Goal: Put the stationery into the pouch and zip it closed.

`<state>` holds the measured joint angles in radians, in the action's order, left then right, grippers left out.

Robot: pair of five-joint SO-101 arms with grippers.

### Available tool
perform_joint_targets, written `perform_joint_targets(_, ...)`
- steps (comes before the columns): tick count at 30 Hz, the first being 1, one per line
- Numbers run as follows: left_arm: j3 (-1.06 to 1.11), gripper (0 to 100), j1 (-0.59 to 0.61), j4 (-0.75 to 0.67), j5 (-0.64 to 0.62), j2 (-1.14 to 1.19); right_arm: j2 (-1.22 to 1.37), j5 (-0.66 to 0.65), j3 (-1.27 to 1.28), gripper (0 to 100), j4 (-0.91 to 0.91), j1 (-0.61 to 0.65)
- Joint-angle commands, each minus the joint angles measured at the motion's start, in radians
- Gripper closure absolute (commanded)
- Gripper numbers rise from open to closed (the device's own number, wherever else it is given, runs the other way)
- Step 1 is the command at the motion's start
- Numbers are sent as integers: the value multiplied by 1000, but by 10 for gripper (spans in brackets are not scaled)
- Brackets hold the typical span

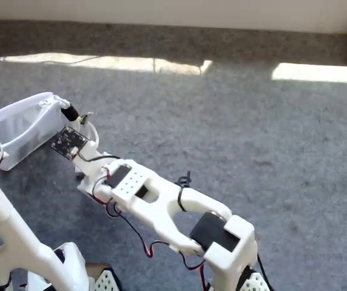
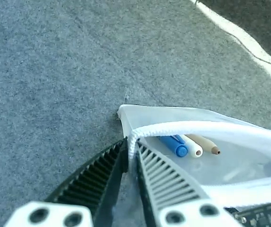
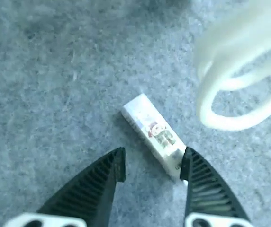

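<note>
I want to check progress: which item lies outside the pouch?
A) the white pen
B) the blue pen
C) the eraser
C: the eraser lies on the carpet below the open right hand, while the blue pen and white pen lie inside the pouch.

We note soft, even daylight on the grey carpeted surface [image 1: 264, 151]; overexposed sunlit strips [image 1: 313, 73] glare along its far edge, a shadow band [image 1: 161, 39] beyond. Faint shadow beneath the white plastic arm [image 1: 161, 206].
</note>
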<state>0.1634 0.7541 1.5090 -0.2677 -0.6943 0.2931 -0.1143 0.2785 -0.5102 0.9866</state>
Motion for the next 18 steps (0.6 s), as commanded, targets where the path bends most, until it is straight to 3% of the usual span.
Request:
perform_joint_targets(1,-8,993,19,-26,-14,-5,30,-12,-113,814,-79,-35)
perform_joint_targets(15,-8,993,16,-25,-12,-5,124,-14,-148,819,-93,-64)
perform_joint_targets(18,-8,993,15,-23,-12,-5,125,-15,-148,862,-93,-64)
